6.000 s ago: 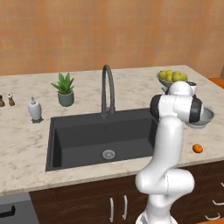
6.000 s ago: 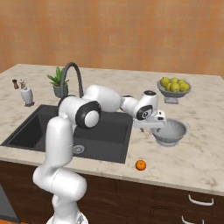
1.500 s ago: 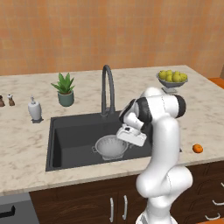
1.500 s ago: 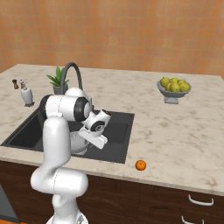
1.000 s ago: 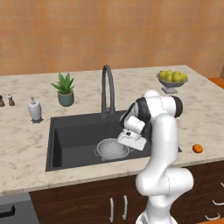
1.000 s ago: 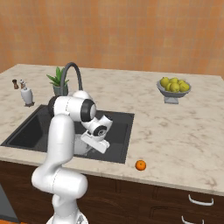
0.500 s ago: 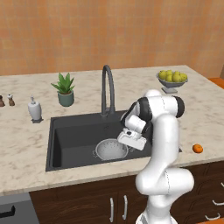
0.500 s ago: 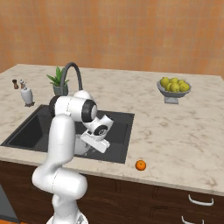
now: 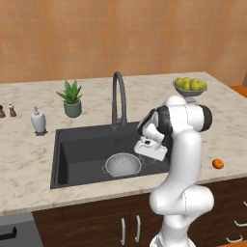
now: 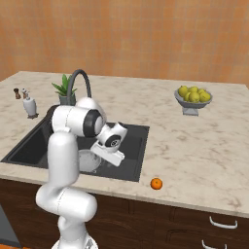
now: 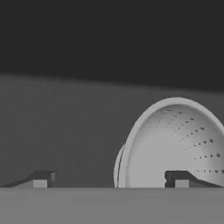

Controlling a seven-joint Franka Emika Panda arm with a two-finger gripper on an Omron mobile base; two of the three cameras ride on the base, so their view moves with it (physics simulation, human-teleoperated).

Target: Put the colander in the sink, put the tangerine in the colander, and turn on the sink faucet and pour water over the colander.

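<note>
The silvery perforated colander sits upright on the floor of the dark sink, toward its right side. My gripper hangs low in the basin at the colander's right rim. It is open: in the hand view its two fingertips stand wide apart astride the near rim, gripping nothing. The small orange tangerine lies on the counter near the front edge, right of the sink. The tall dark faucet arches over the back of the basin; no water shows.
A grey footed bowl of yellow-green fruit stands at the back right. A potted plant, a white soap dispenser and two small shakers stand left of the faucet.
The colander came off the right counter, was carried into the sink and set down. In the last second the jaws spread apart and let go of its rim; the arm drew back a little.
</note>
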